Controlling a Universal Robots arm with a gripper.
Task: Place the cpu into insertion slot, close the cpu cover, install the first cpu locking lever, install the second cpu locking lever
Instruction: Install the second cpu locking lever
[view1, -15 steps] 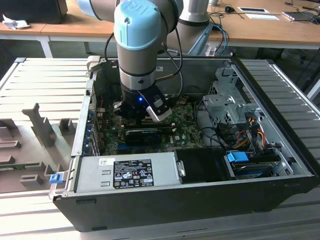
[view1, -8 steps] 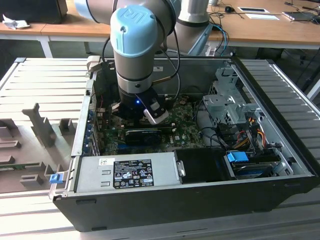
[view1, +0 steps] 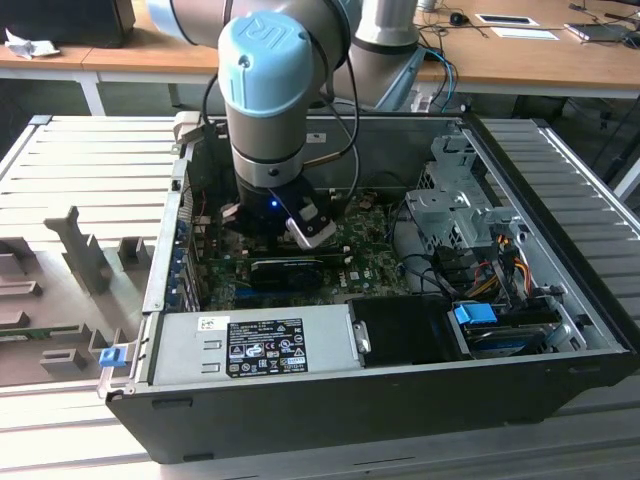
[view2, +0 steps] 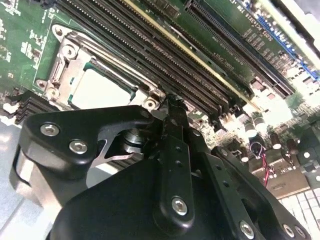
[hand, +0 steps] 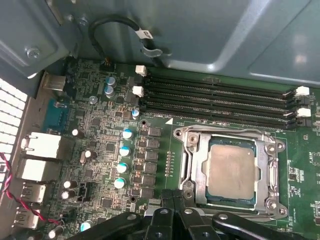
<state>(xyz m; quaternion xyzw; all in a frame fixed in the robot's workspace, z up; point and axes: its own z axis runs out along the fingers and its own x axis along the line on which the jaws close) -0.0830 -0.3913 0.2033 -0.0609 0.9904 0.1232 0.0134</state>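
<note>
Fingers of the gripper are pressing together with nothing between them, their tips hovering just beside one edge of the insertion slot on the green motherboard. Lying flat in that slot is the cpu, its pale metal face showing through the cut-out of the cpu cover, which is lying down over it; in the second wrist view the cpu is sitting framed the same way. Beside the socket, four long black memory slots are running parallel. In the exterior view the blue-capped arm is reaching down into the open computer case, where a white-and-black label is sticking to the power supply; its print is too small to read.
</note>
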